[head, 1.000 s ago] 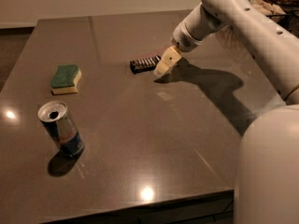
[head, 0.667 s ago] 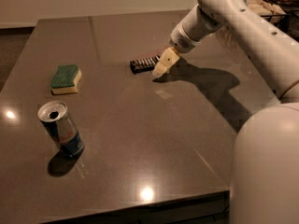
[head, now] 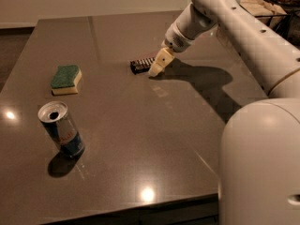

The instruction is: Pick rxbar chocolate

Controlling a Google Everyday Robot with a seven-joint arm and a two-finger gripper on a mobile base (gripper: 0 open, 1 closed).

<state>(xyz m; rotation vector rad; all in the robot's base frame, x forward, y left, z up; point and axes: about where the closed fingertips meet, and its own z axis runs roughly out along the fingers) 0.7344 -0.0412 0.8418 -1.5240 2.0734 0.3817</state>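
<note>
The rxbar chocolate [head: 139, 65] lies flat on the dark worktop [head: 159, 139], towards its far side; the end effector [head: 156, 67] is angled down just beside the bar's right end; whether it is open or closed cannot be told; a green-and-yellow sponge [head: 65, 78] and an upright opened can [head: 61, 135] sit well to the left.

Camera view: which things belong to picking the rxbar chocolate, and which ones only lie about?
For the job:
rxbar chocolate, the black bar far on the table
gripper, low at the bar's right end

Lying about:
green-and-yellow sponge, left
opened can, near left
</note>
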